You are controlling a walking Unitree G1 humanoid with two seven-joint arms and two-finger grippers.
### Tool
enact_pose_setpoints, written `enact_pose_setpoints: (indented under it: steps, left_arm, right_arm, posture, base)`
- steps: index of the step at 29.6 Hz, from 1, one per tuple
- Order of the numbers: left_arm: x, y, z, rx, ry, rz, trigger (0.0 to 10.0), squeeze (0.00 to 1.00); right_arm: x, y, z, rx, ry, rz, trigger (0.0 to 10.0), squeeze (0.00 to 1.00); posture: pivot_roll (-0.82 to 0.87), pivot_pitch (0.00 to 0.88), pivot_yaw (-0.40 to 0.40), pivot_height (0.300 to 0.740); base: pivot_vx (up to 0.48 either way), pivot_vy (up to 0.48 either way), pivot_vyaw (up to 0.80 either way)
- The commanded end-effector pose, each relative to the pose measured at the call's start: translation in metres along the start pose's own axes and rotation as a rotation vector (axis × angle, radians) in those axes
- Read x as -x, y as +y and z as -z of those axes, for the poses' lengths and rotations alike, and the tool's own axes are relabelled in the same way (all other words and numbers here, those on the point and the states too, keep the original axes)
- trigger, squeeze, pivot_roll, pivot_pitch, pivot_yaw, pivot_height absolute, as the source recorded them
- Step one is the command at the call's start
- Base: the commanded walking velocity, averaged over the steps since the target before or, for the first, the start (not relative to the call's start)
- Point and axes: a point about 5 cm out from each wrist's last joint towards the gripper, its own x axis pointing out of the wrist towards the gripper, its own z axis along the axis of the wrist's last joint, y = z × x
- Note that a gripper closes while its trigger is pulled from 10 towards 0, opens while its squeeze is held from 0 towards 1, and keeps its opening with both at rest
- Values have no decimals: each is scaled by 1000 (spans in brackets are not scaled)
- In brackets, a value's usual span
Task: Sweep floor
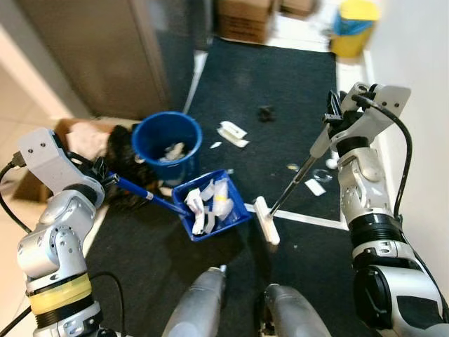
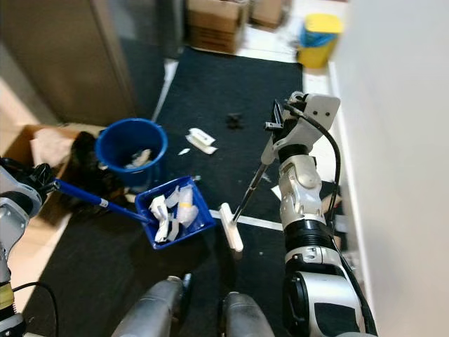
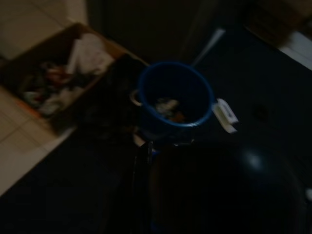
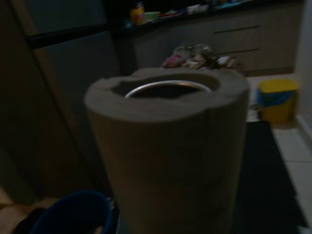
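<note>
A black mat (image 1: 280, 91) covers the floor through the middle of the frame. At centre left stands a blue bucket (image 1: 167, 144) holding scraps. Just below it, at centre, a blue dustpan (image 1: 210, 203) is loaded with crumpled white paper (image 1: 208, 199); its handle runs left to the left end effector (image 1: 104, 177), which is clenched on it. At right, the right end effector (image 1: 335, 119) grasps the top of a broom (image 1: 289, 184), whose white head rests on the mat just right of the dustpan. White scraps (image 1: 232, 133) lie above, near the bucket.
</note>
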Motion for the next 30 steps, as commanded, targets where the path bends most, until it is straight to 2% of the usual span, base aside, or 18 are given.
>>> enact_pose_setpoints:
  steps: [1,25,29,30]
  left_arm:
    - [2,-4,-6,10,-42,22,10000,0]
    - [2,-5,-4,7,-40,21,10000,0]
    - [1,-5,-5,-5,-46,23,10000,0]
    - [1,-7,-7,-34,-57,28,10000,0]
  right_arm:
    - [-2,0,-6,-2,-32,0,10000,0]
    - [-1,-1,-5,-1,-26,7,10000,0]
    - [-1,-2,-4,4,-22,18,10000,0]
    - [-1,-2,-4,4,-21,25,10000,0]
  posture:
    - [81,48,-16,740]
    - [80,56,-18,740]
    - [80,56,-18,740]
    - [79,57,-17,740]
  base:
    - [0,0,800]
    - [0,0,797]
    - [0,0,269]
    - [0,0,0]
